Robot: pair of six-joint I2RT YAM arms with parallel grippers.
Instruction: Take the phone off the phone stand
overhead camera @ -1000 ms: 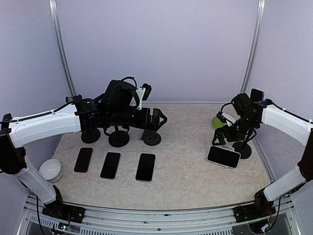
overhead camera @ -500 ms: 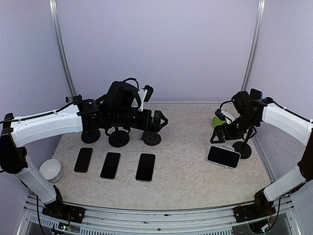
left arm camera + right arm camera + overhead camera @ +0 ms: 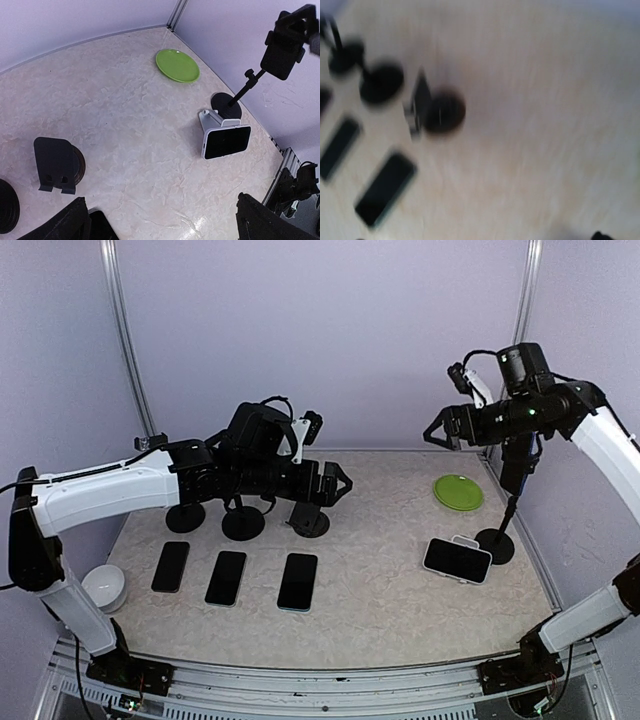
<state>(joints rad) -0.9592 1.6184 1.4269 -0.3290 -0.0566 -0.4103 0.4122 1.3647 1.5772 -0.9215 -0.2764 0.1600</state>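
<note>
A black-screened phone [image 3: 457, 560] rests in landscape on a small white phone stand [image 3: 465, 540] at the right of the table. Both also show in the left wrist view, the phone [image 3: 227, 141] and the stand [image 3: 209, 118]. My right gripper [image 3: 439, 429] is raised high above the table, well up and back from the phone, with its jaws spread and empty. Its wrist view is motion-blurred. My left gripper [image 3: 337, 483] is open and empty, above the black stands at the back left, and its dark fingertips [image 3: 267, 224] frame bare table.
A black pole stand [image 3: 496, 543] is just right of the phone. A green plate [image 3: 458, 491] lies behind it. Three black stands [image 3: 243, 523] sit at the back left, with three phones [image 3: 226, 577] lying flat in front. A white bowl [image 3: 103, 587] is at the far left.
My right arm has lifted from beside the phone stand to high above the table, uncovering the green plate. My left gripper shifted slightly right.
</note>
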